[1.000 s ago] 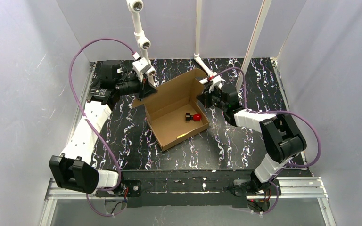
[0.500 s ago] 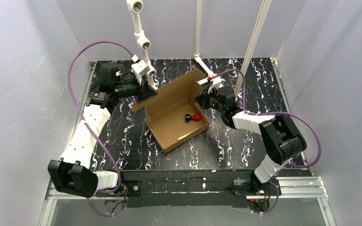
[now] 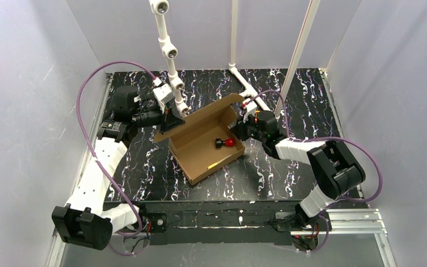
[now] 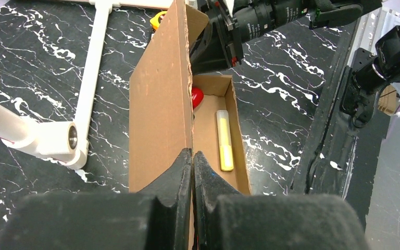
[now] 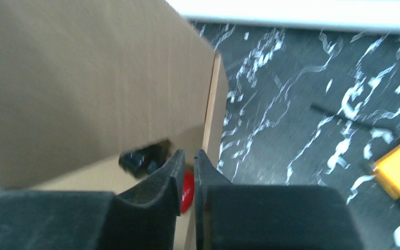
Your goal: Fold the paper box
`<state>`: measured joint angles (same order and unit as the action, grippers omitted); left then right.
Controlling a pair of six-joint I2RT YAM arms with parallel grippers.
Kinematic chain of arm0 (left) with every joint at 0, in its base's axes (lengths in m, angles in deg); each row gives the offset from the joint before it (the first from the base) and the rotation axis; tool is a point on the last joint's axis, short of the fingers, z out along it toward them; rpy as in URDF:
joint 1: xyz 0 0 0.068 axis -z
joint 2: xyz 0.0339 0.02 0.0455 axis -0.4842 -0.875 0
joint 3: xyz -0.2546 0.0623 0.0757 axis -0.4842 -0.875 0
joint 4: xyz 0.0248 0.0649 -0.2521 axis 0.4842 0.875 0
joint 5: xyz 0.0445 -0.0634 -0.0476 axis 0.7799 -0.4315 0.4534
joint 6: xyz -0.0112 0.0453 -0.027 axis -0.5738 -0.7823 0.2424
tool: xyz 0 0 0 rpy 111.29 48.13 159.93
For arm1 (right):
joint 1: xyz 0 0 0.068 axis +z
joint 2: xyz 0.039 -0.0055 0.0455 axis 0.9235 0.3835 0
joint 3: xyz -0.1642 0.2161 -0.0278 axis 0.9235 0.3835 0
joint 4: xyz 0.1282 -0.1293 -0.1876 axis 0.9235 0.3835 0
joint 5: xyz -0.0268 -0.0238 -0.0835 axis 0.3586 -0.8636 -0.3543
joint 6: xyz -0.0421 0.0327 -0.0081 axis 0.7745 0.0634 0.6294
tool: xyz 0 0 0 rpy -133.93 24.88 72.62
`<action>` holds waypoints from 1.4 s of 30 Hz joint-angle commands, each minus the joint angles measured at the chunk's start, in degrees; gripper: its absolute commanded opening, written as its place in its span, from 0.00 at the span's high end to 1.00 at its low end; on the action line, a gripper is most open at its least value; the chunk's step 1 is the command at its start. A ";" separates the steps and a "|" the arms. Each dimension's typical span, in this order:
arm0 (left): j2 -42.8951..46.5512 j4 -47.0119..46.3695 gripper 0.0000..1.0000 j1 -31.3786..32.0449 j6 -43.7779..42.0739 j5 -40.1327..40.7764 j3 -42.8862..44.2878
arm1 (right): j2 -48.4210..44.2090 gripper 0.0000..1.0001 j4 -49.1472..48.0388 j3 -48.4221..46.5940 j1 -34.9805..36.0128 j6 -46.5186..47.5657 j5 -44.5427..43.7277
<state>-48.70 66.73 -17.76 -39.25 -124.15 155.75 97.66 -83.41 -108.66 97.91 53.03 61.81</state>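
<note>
Left arm (image 3: 97,167) and right arm (image 3: 294,147): white shell links, black joint housings, black motor blocks at elbows. Purple cable (image 3: 78,105) loops off each. Left gripper (image 4: 192,152), right gripper (image 5: 189,152): matte black wedge fingers, rough moulded surface.

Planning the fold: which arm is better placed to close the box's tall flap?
Left: the left gripper is shut on that flap; the right gripper sits at the box wall.

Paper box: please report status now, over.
Left pincer shut on paper box panel. Right pincer at opposite wall, grip unclear. Box open; red item, yellow stick inside.
</note>
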 commanded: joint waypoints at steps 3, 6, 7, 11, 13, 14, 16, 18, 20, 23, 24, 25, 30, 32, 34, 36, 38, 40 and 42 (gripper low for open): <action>4.95 0.88 1.00 -0.19 -1.88 -3.27 -2.96 | -7.39 0.59 11.07 0.72 -3.34 5.99 6.28; 5.33 0.73 1.00 -0.17 -2.23 -3.62 -3.50 | -11.70 0.50 15.28 0.98 -4.66 11.43 8.38; 5.38 0.71 1.00 -0.09 -2.33 -3.86 -3.56 | -12.88 0.47 17.03 0.92 -5.11 13.09 9.29; 5.72 0.66 1.00 -0.04 -2.73 -4.40 -4.17 | -15.00 0.43 27.88 -0.73 -7.58 20.96 14.36; 5.98 0.71 1.00 0.04 -3.12 -4.77 -4.75 | -15.14 0.43 32.57 -1.12 -9.65 25.02 18.16; 6.14 0.69 1.00 0.09 -3.15 -4.88 -4.99 | -15.29 0.43 34.08 -1.24 -10.85 26.54 19.75; 6.80 0.69 1.00 0.18 -3.43 -5.29 -5.79 | -15.76 0.43 37.68 -1.84 -13.43 29.30 23.06; 8.57 0.71 1.00 0.51 -4.35 -5.81 -7.19 | -16.61 0.44 41.35 -3.58 -16.09 32.38 25.02; 10.02 0.75 1.00 1.08 -5.34 -6.08 -8.89 | -17.08 0.44 44.34 -4.84 -18.31 33.77 25.85; 12.45 1.60 1.00 2.41 -7.03 -6.09 -10.98 | -17.86 0.44 48.12 -6.84 -21.63 35.80 27.17; 12.81 2.18 1.00 3.02 -7.61 -5.98 -11.51 | -18.09 0.44 49.29 -7.42 -22.50 36.57 27.65; 13.22 2.68 1.00 3.69 -8.14 -5.74 -12.09 | -18.43 0.44 50.47 -7.94 -23.24 37.37 28.02; 13.50 5.58 1.00 9.28 -11.01 -0.43 -15.06 | -21.62 0.43 53.52 -9.39 -24.13 40.06 28.70; 12.91 7.12 1.00 11.60 -12.01 2.35 -15.65 | -22.83 0.43 53.39 -9.43 -24.13 40.02 28.63; 12.37 7.99 1.00 13.70 -12.45 4.49 -16.30 | -23.50 0.43 53.54 -9.37 -24.13 40.12 28.55; 11.95 8.31 1.00 15.51 -12.55 6.58 -16.90 | -23.67 0.43 53.84 -9.39 -24.09 40.15 28.80; 11.40 8.33 0.94 16.51 -12.35 7.67 -17.35 | -23.60 0.43 54.12 -9.47 -24.13 40.15 29.17; 10.52 8.59 0.82 17.31 -11.72 8.12 -17.50 | -23.50 0.43 54.57 -9.56 -24.13 40.04 29.99; 9.22 8.81 0.64 17.89 -10.59 8.19 -17.47 | -23.41 0.43 55.16 -9.57 -24.13 40.31 30.62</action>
<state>-37.88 73.75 -1.01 -50.53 -117.82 138.51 74.79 -29.88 -115.81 73.89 92.15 89.72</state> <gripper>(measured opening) 0.247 0.571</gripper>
